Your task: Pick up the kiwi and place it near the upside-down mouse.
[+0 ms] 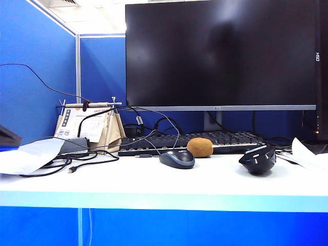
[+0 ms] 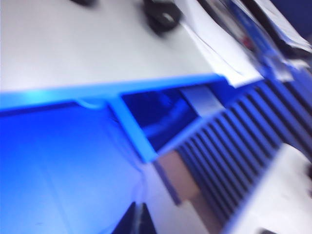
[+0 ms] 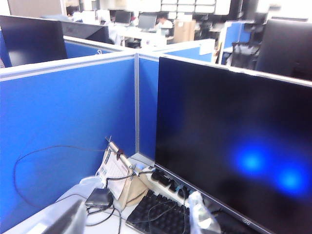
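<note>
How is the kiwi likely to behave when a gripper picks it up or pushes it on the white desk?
The kiwi is a rounded oval lying on a smooth white desk, so a push would probably make it roll. Its skin looks matte and fuzzy, so it likely gives some grip. It lies near the grey mouse, so a roll might bump it.

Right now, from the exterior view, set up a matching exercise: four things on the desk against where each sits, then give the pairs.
Things:
1. kiwi
2. upside-down mouse
3. grey mouse
4. desk calendar

Places:
A. far left, by the blue partition
B. right of the kiwi, apart from it
C. just in front of the keyboard
D. nearer the camera than the kiwi, slightly left of it

Pairs: 1-C, 2-B, 3-D, 4-A
</note>
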`<state>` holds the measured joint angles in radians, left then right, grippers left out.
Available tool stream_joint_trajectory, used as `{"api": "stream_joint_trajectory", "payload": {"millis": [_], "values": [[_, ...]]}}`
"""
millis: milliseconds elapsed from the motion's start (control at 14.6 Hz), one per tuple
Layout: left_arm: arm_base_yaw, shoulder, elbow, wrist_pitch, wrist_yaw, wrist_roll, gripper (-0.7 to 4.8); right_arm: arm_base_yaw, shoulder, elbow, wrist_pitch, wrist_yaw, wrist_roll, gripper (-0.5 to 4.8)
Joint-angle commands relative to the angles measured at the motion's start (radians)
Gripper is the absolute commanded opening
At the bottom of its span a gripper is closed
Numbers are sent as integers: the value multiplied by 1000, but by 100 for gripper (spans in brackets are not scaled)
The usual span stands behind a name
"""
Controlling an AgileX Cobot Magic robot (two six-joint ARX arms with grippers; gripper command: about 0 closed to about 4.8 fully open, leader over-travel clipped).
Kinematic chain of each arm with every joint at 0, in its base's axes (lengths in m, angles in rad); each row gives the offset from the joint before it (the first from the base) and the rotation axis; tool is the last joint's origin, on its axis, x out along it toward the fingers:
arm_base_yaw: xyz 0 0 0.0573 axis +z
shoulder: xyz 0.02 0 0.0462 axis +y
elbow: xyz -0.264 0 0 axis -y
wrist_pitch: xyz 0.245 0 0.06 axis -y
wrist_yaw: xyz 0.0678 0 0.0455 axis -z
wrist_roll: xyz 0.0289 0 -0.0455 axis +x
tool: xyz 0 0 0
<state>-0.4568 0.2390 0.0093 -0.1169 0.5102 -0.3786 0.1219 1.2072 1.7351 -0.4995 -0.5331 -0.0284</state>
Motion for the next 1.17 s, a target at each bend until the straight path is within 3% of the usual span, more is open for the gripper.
{"api": "stream_joint_trajectory", "payload": {"millis": [69,275,480,686,961,1098,1167], "values": [[0,2,1,-16,79,5,-1,8,70,10,-62,-12,-5,275],[0,2,1,-16,81,33,-1,90,180,5,-79,7,-35,275],[-10,1,1,-18,130,34,-1,143,325,8,-76,175,-51,277],[-21,1,1,-19,122,30,-1,143,440,10,-68,224,-49,284],[-21,0,13,0,113,33,-2,136,644,10,133,227,-41,288],[-21,2,77,5,-21,71,-2,136,719,10,209,219,-24,307],[-21,4,159,-72,-91,79,-2,135,747,10,229,217,-25,307]]}}
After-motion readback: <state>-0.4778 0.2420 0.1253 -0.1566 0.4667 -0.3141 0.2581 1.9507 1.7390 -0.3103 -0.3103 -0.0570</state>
